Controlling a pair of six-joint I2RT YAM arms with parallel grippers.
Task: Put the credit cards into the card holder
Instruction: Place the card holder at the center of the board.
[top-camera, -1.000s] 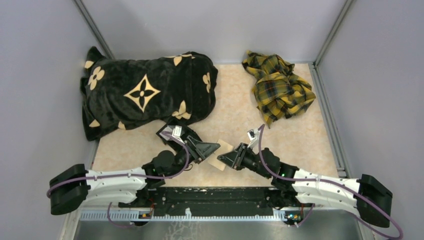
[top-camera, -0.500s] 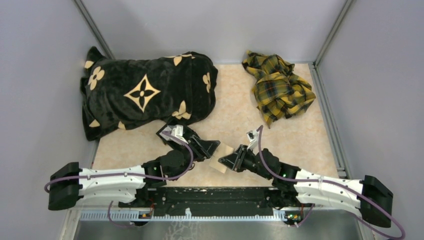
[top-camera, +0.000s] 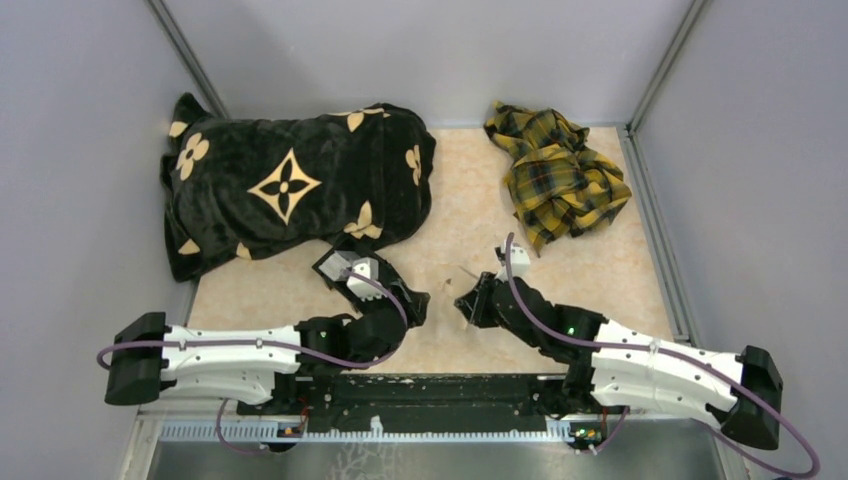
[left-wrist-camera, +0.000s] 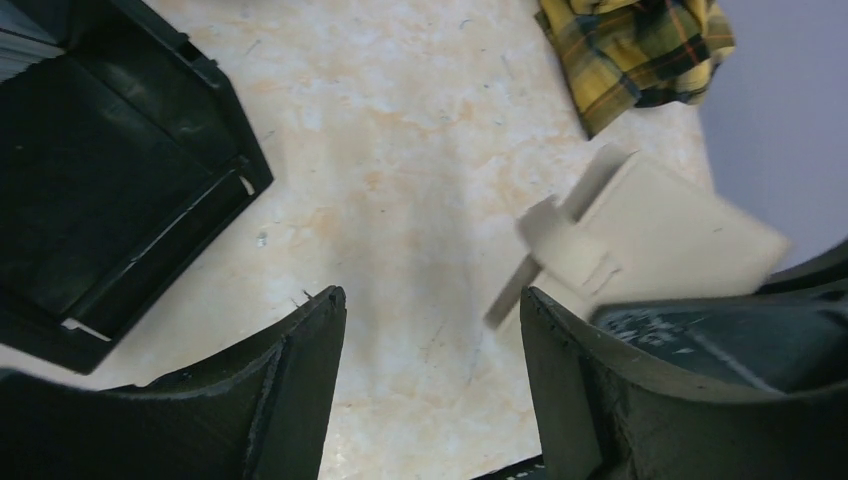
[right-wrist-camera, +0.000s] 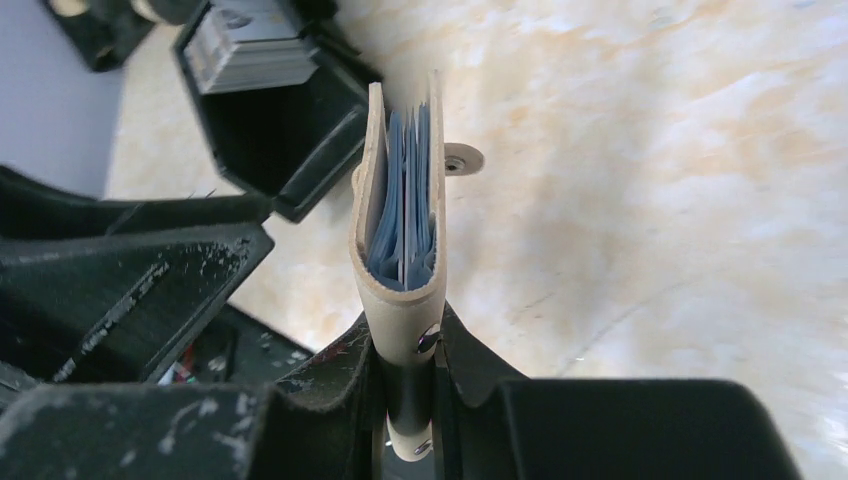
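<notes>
Several blue plastic sleeves are fixed inside the tan card holder (right-wrist-camera: 398, 285), which my right tool (right-wrist-camera: 405, 345) pinches by the folded edge alone, apparently above the tabletop (right-wrist-camera: 650, 200). Its snap (right-wrist-camera: 463, 158) is unfastened. My right arm reaches toward centre; my left tool (left-wrist-camera: 432, 330) hangs spread and empty beside the holder.
</notes>
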